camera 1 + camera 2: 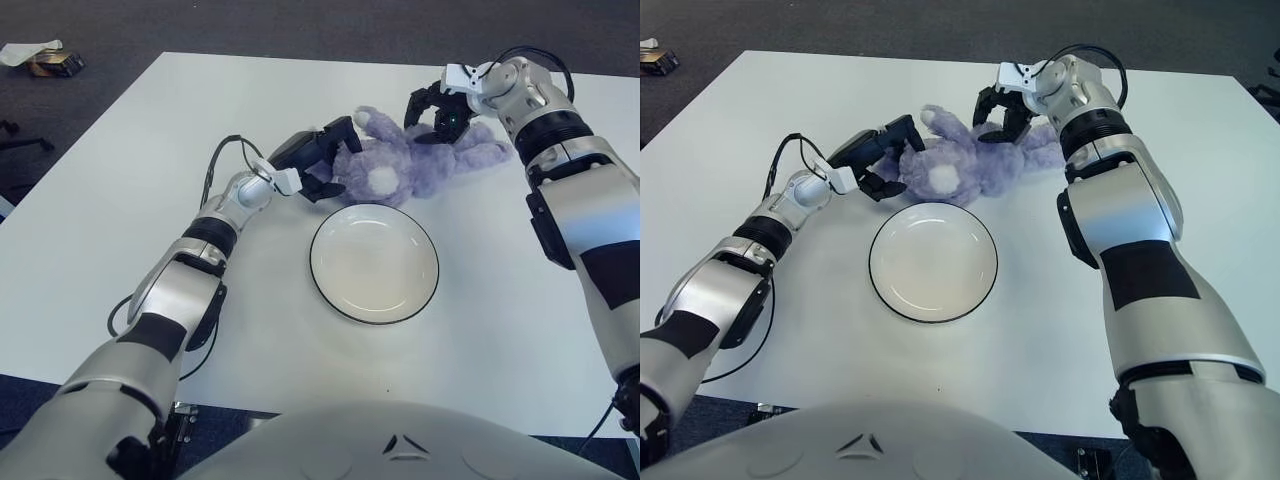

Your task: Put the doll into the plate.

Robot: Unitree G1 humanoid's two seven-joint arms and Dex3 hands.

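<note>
A purple plush doll [405,162] lies on its side on the white table, just beyond the white, dark-rimmed plate [374,263]. My left hand [322,158] is at the doll's head end on the left, with its dark fingers closed around the head. My right hand [436,112] has come down from the far right onto the doll's body, its fingers curled into the plush near the legs. Nothing lies in the plate. In the right eye view the doll [960,165] sits between both hands, above the plate [933,262].
The white table [120,200] extends widely to the left and front of the plate. A black cable [215,160] loops off my left wrist. On the dark floor beyond the far left corner lies some small clutter [45,60].
</note>
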